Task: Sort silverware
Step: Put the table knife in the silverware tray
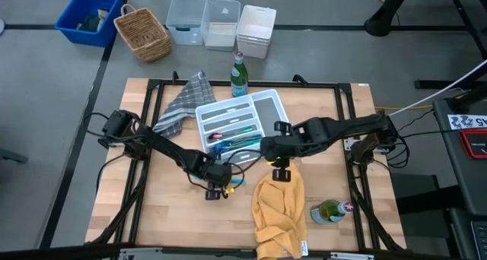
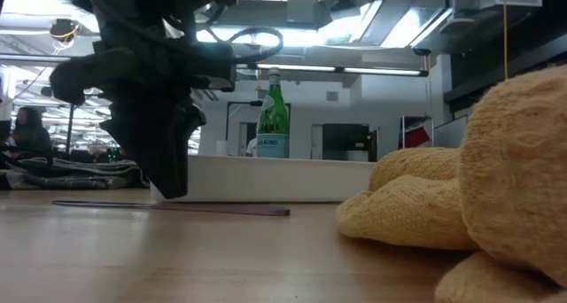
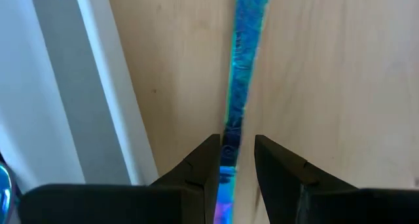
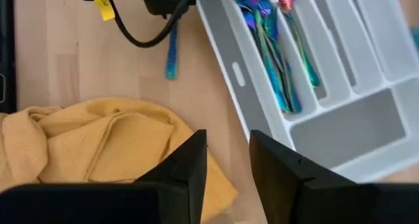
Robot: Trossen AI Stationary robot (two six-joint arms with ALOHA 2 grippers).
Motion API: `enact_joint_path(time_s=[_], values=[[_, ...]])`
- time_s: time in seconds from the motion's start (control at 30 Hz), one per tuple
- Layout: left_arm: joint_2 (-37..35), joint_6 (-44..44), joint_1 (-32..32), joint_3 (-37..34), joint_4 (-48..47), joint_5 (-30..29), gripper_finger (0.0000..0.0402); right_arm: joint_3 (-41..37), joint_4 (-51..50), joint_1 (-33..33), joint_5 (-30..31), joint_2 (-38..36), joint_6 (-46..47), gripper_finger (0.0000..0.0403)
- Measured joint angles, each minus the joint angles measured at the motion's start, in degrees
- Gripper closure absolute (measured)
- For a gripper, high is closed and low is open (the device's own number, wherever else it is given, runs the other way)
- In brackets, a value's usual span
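Observation:
A slim blue iridescent utensil lies flat on the wooden table in front of the white divided tray; it also shows in the low view and in the right wrist view. My left gripper is down at the table, narrowly open, one finger on each side of the utensil's length, with bare wood showing beside one finger. Several blue and purplish pieces of silverware lie in the tray's long compartments. My right gripper is open and empty above the yellow cloth's edge.
A yellow cloth lies bunched near the front edge, with a green bottle lying beside it. A grey checked cloth lies left of the tray. A green bottle stands at the far edge. A basket, a bin and boxes sit beyond the table.

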Motion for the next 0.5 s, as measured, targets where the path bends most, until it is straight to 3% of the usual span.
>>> enact_joint_path(time_s=[0.3, 0.5], values=[[1.58, 1.13, 0.46, -0.03, -0.56, 1.71, 0.0315, -0.01, -4.13, 1.48, 5.54, -3.26, 3.75, 0.0285], [2.45, 0.84, 0.46, 0.22, -1.31, 2.28, 0.0315, 0.00, -4.55, 1.48, 5.98, -3.78, 3.73, 0.0285]])
